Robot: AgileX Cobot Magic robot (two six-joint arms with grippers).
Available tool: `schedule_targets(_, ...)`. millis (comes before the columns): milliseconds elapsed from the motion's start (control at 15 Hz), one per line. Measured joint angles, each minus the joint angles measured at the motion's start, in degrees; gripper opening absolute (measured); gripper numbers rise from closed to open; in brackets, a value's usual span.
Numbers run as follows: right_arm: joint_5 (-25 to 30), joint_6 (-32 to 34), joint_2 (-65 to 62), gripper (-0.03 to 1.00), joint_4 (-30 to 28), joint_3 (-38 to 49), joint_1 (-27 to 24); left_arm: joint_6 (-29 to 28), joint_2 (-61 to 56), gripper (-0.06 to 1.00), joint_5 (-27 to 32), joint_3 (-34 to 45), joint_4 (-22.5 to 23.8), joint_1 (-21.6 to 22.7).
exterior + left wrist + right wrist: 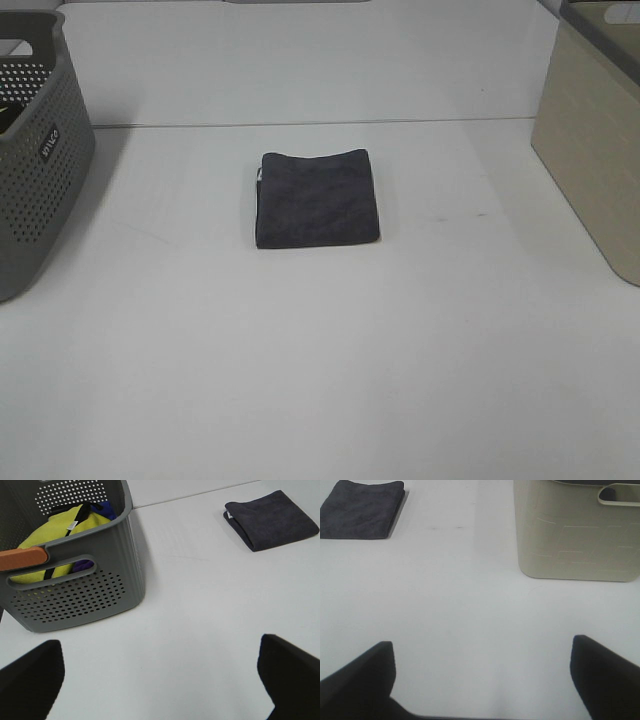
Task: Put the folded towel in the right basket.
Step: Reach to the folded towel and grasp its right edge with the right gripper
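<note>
The folded towel (317,198) lies flat, central on the desk (320,380), nearly square, far and left of my right pincer (482,677), which gapes empty, like my left pincer (160,680). The right basket (590,150) stands far right, so my right arm seems better placed. The left wrist view shows cloths (55,527) inside the left basket (100,595).

A smooth, matte white surface (320,380) is filling nearly the whole exterior high view. It is stretching from 6 o'clock up to a thin, dark, straight seam (300,123) running side to side toward 12 o'clock. Beyond the seam, a second pale white panel (300,60) is continuing. Soft, even light is leaving only faint shadows. Faint grey scuff marks (440,214) are showing toward 3 o'clock.
</note>
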Motion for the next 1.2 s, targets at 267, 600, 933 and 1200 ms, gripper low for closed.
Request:
schedule_targets(267, 0.0, 0.0, 0.0, 0.88, 0.0, 0.0, 0.0, 0.0, 0.0, 0.99, 0.0, 0.0, 0.0, 0.0)
schedule_targets(600, 0.0, 0.0, 0.0, 0.88, 0.0, 0.0, 0.0, 0.0, 0.0, 0.99, 0.0, 0.0, 0.0, 0.0)
schedule_targets(933, 0.0, 0.0, 0.0, 0.88, 0.0, 0.0, 0.0, 0.0, 0.0, 0.99, 0.0, 0.0, 0.0, 0.0)
schedule_targets(1200, 0.0, 0.0, 0.0, 0.88, 0.0, 0.0, 0.0, 0.0, 0.0, 0.99, 0.0, 0.0, 0.0, 0.0)
